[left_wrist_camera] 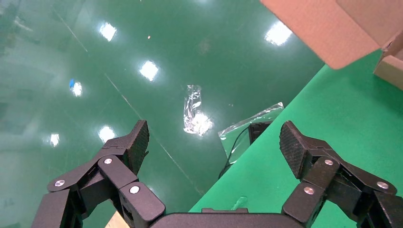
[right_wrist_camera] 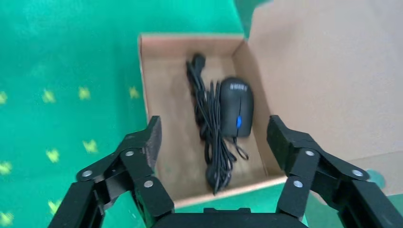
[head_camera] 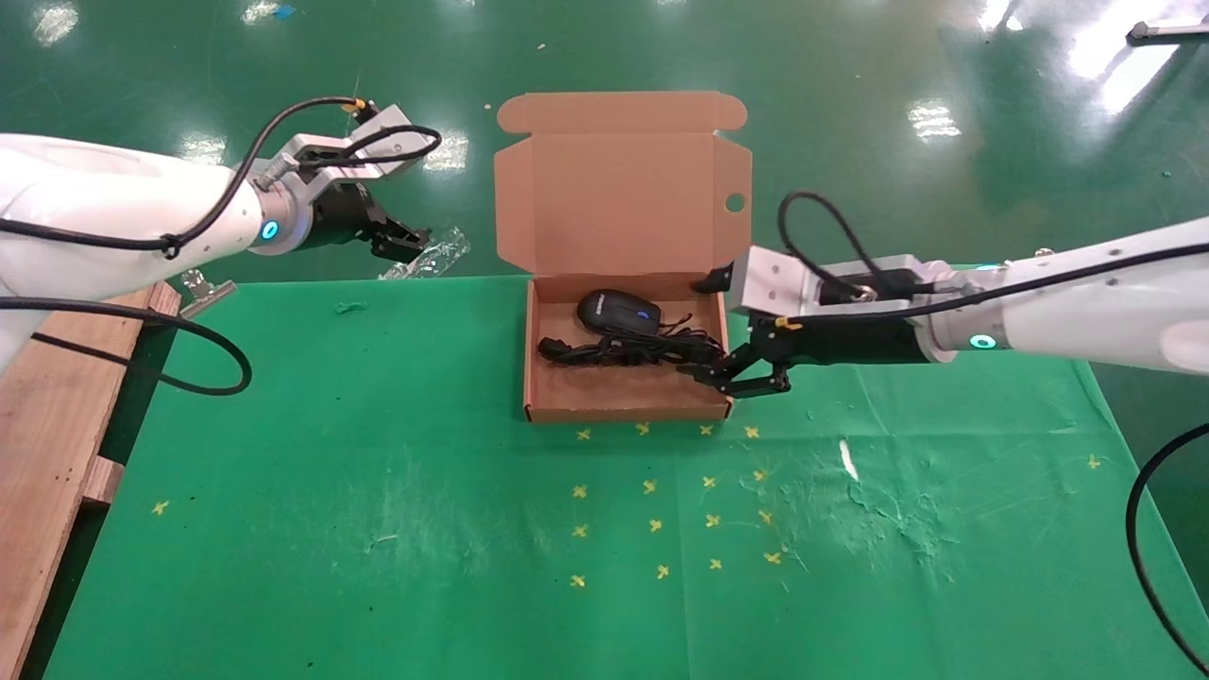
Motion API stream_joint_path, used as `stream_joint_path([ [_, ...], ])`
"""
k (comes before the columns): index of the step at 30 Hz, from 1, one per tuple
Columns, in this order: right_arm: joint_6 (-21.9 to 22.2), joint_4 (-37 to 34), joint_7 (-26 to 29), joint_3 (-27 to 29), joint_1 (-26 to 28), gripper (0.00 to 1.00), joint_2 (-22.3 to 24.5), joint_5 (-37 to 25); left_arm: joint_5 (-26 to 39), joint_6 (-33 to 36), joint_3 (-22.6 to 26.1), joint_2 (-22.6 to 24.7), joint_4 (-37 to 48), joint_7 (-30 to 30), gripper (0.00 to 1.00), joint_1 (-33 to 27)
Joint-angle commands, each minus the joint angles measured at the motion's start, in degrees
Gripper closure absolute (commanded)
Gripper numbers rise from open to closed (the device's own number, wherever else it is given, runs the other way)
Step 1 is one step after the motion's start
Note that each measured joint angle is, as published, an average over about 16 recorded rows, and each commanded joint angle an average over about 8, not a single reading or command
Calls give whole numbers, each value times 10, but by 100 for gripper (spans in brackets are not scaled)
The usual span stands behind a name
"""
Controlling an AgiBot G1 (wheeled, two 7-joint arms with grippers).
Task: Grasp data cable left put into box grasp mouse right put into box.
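Right jaws (head_camera: 732, 376) spread, empty, at near-right corner of shallow brown cardboard box (head_camera: 623, 404). Small black oval mouse (head_camera: 619, 313) and thick black data cable (head_camera: 614, 352) inside. Left jaws (head_camera: 404, 241) spread, parked far left. Both placements look finished.

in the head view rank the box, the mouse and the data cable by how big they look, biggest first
1. The box, open lid included, is by far the largest.
2. The data cable, a bundle stretched across much of the box floor.
3. The mouse, shorter than the bundle but wider, so these two are close.
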Motion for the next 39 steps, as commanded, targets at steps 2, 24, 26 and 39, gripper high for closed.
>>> stream_joint_path([
  [2,-10,23,15,11,-17,0,17,28,0,0,0,0,0,0,0,0],
  [24,-87,196,127,94,-144,0,143,239,-3,2,-2,-1,-1,2,0,1],
  [26,-94,212,137,101,-156,0,155,258,-12,7,-7,-4,-4,7,0,5],
  [39,-139,314,204,150,-231,0,229,383,-181,101,-100,-63,-61,100,0,76],
])
